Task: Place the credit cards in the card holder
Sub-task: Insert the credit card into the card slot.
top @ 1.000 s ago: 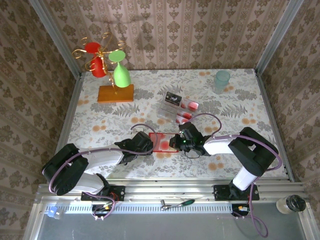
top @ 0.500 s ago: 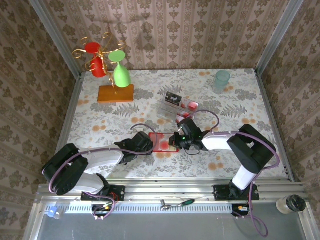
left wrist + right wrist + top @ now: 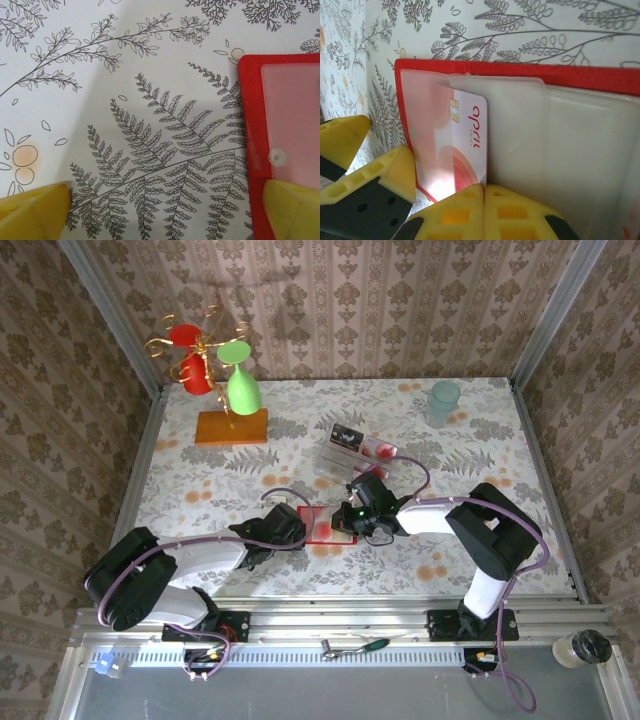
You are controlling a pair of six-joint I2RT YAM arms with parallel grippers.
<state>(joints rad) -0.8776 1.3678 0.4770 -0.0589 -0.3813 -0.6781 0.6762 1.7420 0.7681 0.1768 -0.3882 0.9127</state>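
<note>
Fern-printed tablecloth (image 3: 200, 480), wallpapered walls behind; the card holder (image 3: 322, 524), red, lies open and flat on it between the two grippers. One whitish credit card (image 3: 470, 140) with a red blotch sits part-way inside the holder's clear pocket; the right gripper (image 3: 484, 192), fingers pressed together, meets the card's outer end, and any hold on the card cannot be told. The left gripper (image 3: 164, 192), spread wide, stands at the holder's edge, one fingertip over the red border.

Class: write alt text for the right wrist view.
A whitish card with a red blotch sits partly tucked into a clear pocket of the open red card holder; the right gripper's closed yellow fingertips sit at its near edge.
</note>
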